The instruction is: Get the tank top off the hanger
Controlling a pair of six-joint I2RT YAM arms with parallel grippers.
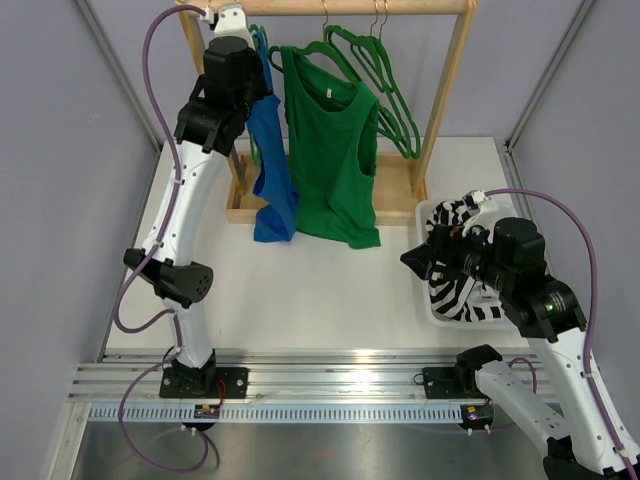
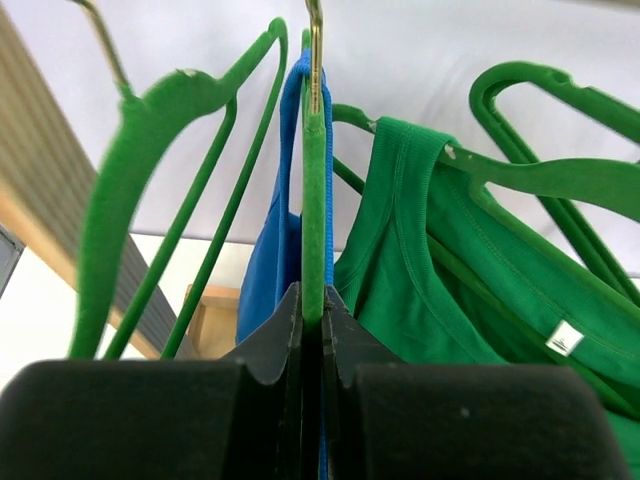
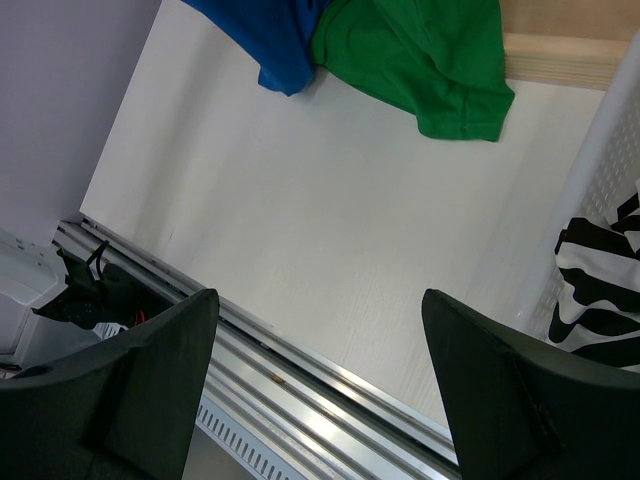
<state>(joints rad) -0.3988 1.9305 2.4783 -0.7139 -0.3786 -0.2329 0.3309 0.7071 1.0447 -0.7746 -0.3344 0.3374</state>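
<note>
A blue tank top (image 1: 272, 170) hangs on a green hanger (image 2: 314, 200) at the left of the wooden rack (image 1: 452, 90). My left gripper (image 1: 256, 55) is up at the rail, and in the left wrist view it (image 2: 313, 300) is shut on that hanger's upright neck, with blue cloth (image 2: 265, 270) just behind it. A green tank top (image 1: 335, 160) hangs on the neighbouring hanger to the right (image 2: 450, 270). My right gripper (image 1: 415, 262) is open and empty above the table (image 3: 315, 295), well below and right of the garments.
Empty green hangers (image 1: 385, 70) hang at the right of the rail, and others show on the left (image 2: 140, 170). A white basket (image 1: 425, 215) holding a zebra-striped garment (image 1: 460, 290) stands at the right, beside my right gripper. The aluminium rail (image 3: 330, 390) runs along the near edge.
</note>
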